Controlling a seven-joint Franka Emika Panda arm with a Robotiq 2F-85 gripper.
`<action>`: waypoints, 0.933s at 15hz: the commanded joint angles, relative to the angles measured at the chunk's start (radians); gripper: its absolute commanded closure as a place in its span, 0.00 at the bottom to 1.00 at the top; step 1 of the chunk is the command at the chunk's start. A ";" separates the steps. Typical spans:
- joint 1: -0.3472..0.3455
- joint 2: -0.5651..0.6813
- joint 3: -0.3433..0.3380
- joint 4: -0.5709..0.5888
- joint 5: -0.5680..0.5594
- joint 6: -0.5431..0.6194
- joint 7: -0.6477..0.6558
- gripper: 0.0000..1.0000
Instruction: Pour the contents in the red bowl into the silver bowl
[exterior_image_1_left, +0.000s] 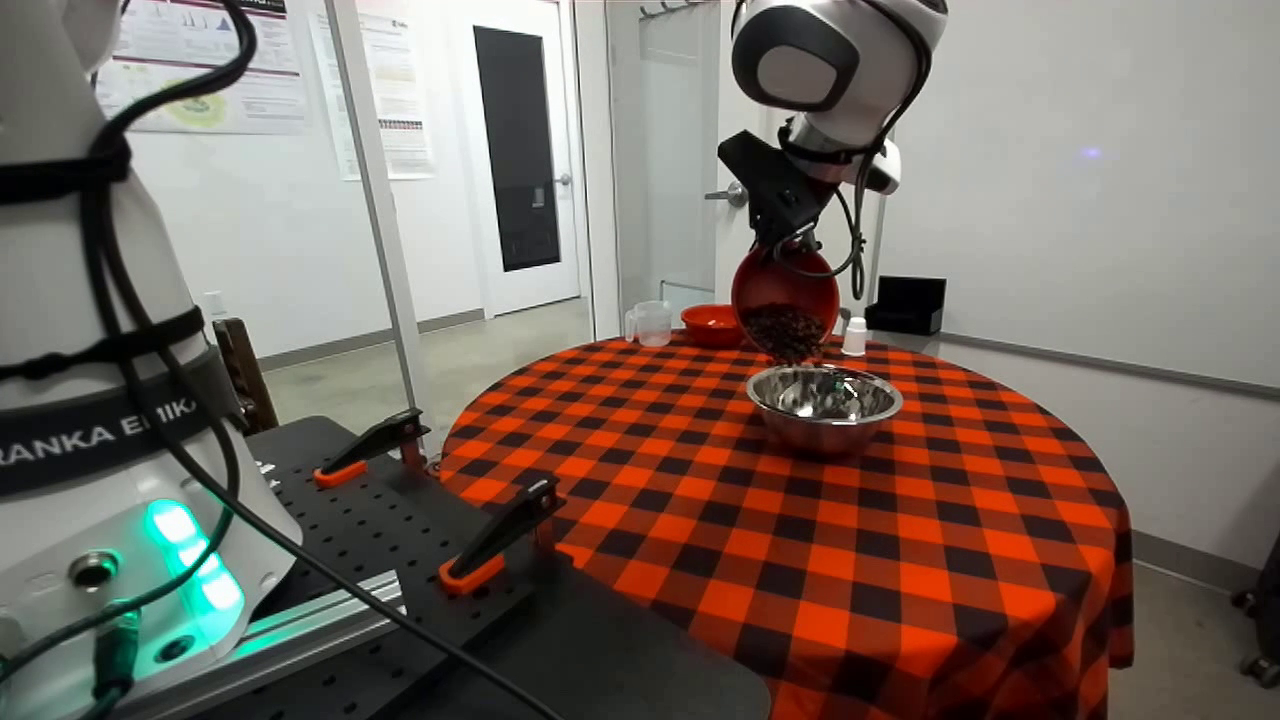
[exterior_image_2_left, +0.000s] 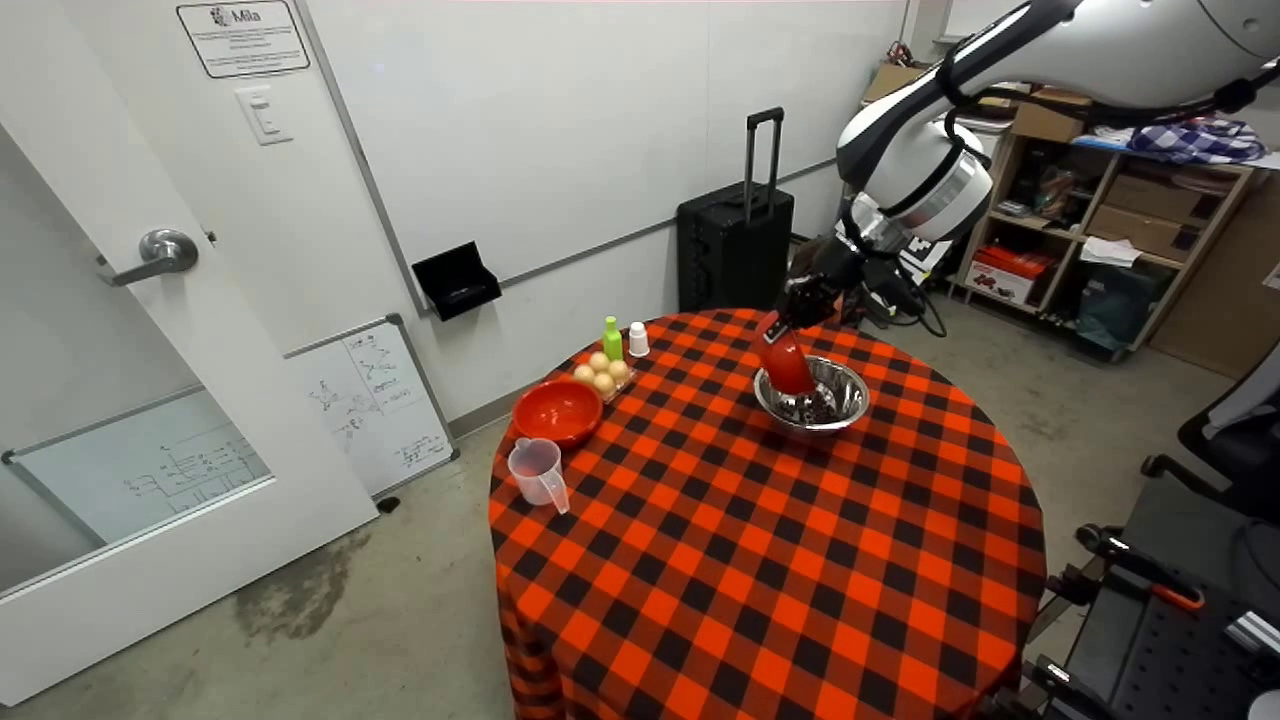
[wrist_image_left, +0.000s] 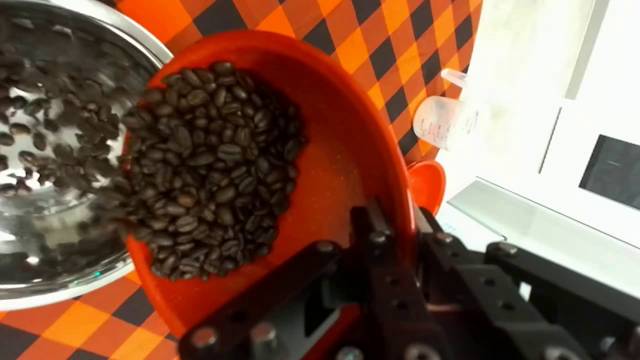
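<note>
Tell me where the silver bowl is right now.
In both exterior views the silver bowl stands on the checkered tablecloth, below the lip of the tilted red bowl; in the wrist view it lies at the left edge.

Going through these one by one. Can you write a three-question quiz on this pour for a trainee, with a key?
1. Fill in: coffee beans spill from the tilted red bowl into the ____.
2. True or false: the red bowl is empty.
3. Multiple choice: the gripper holds the red bowl by A) its base, B) its rim, C) a handle.
Key: 1. silver bowl; 2. false; 3. B
</note>
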 joint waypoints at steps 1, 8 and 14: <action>0.026 -0.053 -0.044 -0.050 0.082 -0.018 -0.079 0.97; 0.059 -0.063 -0.097 -0.055 0.125 -0.024 -0.118 0.97; 0.075 -0.058 -0.112 -0.056 0.132 -0.022 -0.117 0.97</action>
